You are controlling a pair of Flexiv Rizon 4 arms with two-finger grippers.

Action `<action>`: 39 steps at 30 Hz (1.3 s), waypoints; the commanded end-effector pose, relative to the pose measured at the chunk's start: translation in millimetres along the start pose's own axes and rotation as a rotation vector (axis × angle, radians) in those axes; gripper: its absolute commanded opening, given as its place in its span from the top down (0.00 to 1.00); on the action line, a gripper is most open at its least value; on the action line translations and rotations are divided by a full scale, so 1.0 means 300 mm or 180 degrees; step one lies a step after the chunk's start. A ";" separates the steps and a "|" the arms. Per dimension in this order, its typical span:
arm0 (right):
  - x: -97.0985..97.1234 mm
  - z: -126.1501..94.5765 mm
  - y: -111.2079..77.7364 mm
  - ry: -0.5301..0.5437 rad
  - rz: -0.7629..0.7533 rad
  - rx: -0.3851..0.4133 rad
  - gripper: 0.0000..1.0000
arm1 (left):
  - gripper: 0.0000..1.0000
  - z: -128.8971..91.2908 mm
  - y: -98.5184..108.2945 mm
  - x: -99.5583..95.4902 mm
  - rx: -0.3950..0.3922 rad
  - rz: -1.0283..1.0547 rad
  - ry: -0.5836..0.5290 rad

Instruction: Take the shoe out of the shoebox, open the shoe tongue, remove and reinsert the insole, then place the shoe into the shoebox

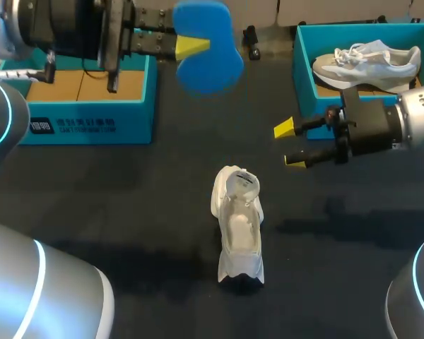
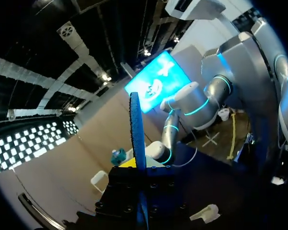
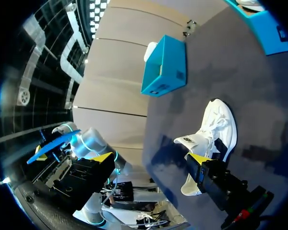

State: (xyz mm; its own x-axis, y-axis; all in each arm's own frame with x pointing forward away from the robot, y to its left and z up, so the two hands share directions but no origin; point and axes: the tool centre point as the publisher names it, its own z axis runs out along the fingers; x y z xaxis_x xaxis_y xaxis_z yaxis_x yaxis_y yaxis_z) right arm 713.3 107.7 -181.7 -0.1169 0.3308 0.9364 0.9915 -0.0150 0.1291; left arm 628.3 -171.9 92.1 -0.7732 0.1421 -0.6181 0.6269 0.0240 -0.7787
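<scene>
Blue insole (image 1: 212,67) pinched in your left gripper (image 1: 192,48), held high. Your right gripper (image 1: 288,145) hangs fingers apart near the white shoe (image 1: 239,226).

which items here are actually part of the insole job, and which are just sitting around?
In the job:
blue insole, held in the left gripper
white shoe, on the table
left shoebox
right gripper, open

Lying about:
right shoebox
grey sneaker inside it

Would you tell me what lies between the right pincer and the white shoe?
Only bare table separates right pincer from white shoe, per head view.
</scene>
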 end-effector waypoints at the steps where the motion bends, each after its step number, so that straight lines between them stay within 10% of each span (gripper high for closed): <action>1: 0.000 0.005 -0.001 -0.0005 0.0001 -0.0006 0.00 | 1.00 0.026 0.097 0.048 0.0041 0.1617 -0.0133; 16: 0.000 0.005 -0.001 -0.0005 0.0001 -0.0006 0.00 | 1.00 0.063 0.367 0.205 -0.0164 0.3275 0.0077; 31: 0.000 0.005 -0.001 -0.0005 0.0001 -0.0006 0.00 | 1.00 0.074 0.371 0.213 -0.0080 0.3303 0.0021; 39: 0.000 0.005 -0.001 -0.0005 0.0001 -0.0006 0.00 | 1.00 0.079 0.522 0.292 -0.0056 0.3579 -0.0195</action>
State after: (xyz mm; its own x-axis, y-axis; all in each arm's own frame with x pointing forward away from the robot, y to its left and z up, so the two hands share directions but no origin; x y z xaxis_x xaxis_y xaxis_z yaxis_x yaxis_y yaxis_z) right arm 713.2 108.2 -182.0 -0.1165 0.3315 0.9362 0.9915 -0.0155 0.1289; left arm 657.8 -180.1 -64.0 0.2269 0.1006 -0.9687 0.9721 -0.0845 0.2189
